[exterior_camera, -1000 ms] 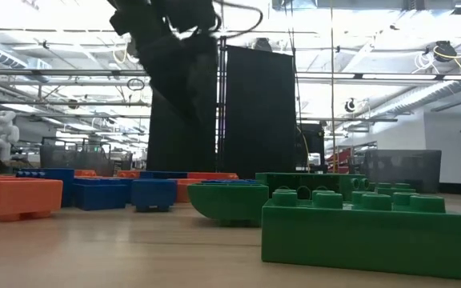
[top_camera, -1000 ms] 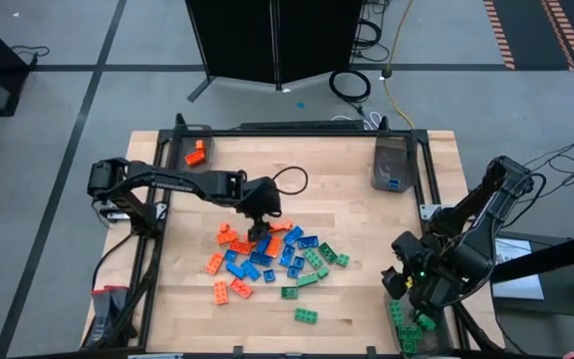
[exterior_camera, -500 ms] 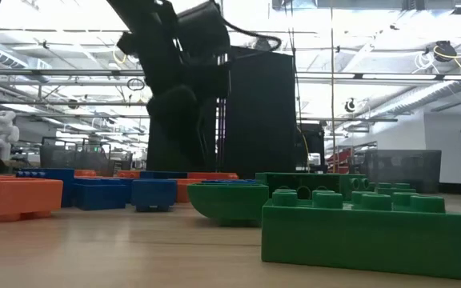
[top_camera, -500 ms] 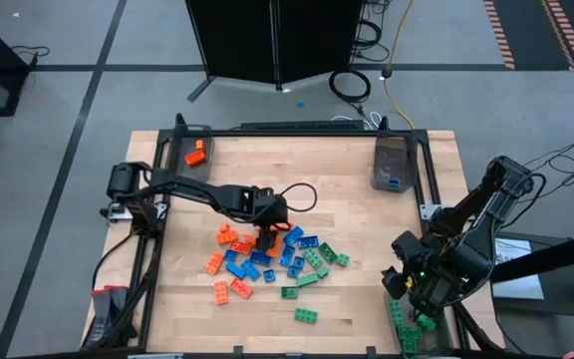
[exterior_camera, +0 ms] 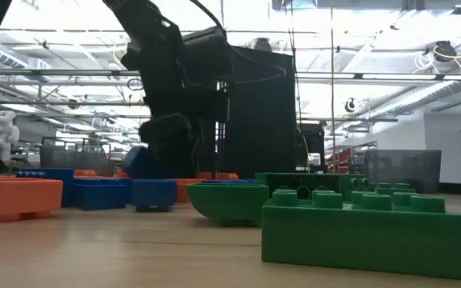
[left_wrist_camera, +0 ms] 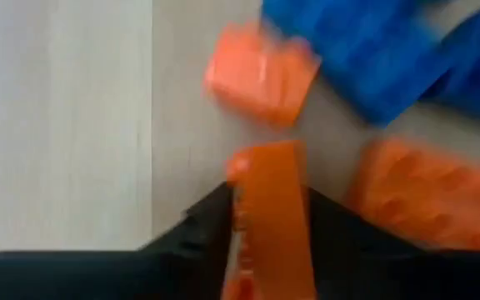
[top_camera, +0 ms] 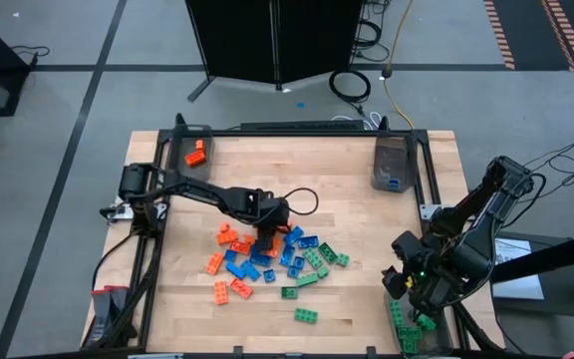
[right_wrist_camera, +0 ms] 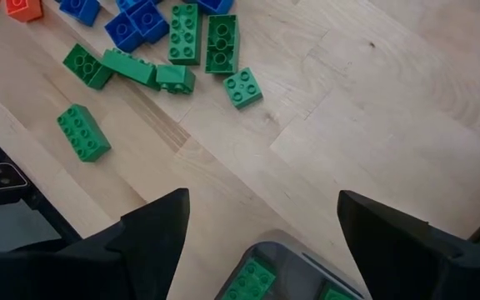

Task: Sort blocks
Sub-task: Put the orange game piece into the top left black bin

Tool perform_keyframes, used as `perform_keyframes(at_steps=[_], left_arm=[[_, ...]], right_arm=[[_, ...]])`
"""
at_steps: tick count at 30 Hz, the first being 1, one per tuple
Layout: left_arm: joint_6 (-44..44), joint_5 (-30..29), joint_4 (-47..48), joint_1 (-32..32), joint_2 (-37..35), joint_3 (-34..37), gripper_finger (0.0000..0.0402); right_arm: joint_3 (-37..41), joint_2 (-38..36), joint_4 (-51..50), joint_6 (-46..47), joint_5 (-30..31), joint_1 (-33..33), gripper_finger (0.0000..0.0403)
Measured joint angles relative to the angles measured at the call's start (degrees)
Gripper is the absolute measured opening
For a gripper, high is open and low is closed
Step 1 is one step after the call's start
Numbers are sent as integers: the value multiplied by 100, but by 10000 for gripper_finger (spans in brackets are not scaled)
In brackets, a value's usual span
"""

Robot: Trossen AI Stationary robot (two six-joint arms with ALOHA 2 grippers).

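High view: left gripper down in the heap of blocks at mid-table, right gripper parked over the bin of green bricks at the table's right near corner, two orange bricks in the far-left bin. Low view: dark left arm lowered behind the row of blue and orange bricks, large green brick close in front. Left wrist view: fingers pinched narrow on an upright orange brick; right wrist view: jaws spread wide, nothing between, above the bin rim.
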State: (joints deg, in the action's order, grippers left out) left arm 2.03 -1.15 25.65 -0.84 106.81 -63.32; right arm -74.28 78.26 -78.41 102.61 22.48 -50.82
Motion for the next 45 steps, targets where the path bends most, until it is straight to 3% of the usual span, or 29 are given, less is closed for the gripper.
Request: perform_keyframes(at_steps=[2,13,19,22,33,38,45], left_arm=[[-1,-18,-7,-16,-23,-5,81],[-3,-500,115,-109,-851,-446,81],[-18,-1911,603,-612,-1812,-661,81],[-224,-2107,1183,-1267,-2298,-652,81],[-1575,-1934,1476,-3956,-4230,1293,81],[-1822,-1941,1436,-4486,-4303,1917,81],[-1776,-2188,1285,-4853,-4074,2212,81]], right_arm=[[0,0,-47,0,2,2,299],[4,4,-222,0,33,-1,299],[4,11,-271,17,337,2,299],[4,11,-294,17,352,2,299],[4,92,-294,19,351,-1,299],[4,109,-358,-7,352,5,299],[4,109,-417,20,507,13,299]])
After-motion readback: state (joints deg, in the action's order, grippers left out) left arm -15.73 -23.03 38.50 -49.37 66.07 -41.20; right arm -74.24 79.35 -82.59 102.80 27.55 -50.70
